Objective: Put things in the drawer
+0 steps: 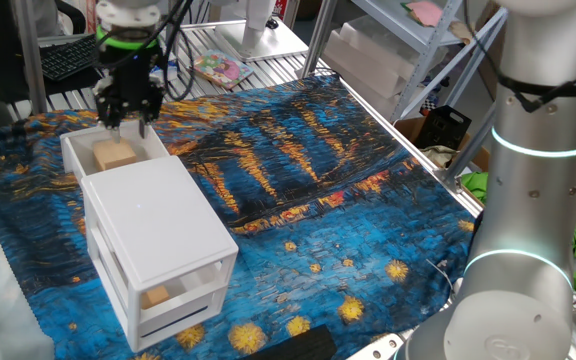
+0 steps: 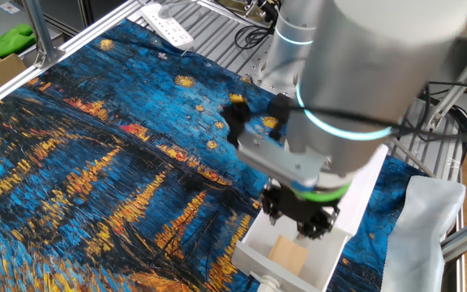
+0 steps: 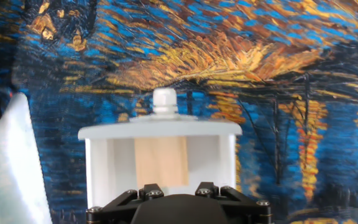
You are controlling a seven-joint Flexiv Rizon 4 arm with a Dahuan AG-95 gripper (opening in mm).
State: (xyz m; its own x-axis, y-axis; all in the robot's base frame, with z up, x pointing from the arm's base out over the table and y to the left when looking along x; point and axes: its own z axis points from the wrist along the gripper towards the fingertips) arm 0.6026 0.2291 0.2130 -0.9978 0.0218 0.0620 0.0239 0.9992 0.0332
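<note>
Wooden cube [image 1: 115, 155] lies inside the pulled-out white drawer [image 1: 73, 148], apart from the gripper [image 1: 128, 119] hovering above, so probably released, though I cannot tell if the fingers are spread.

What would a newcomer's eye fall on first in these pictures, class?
First, the starry-night painted cloth that covers most of the table. Next, the white cabinet at one edge of the cloth, its top drawer pulled open with a wooden block lying inside. The gripper hangs just above that open drawer, and a second block shows through a lower see-through front.
</note>
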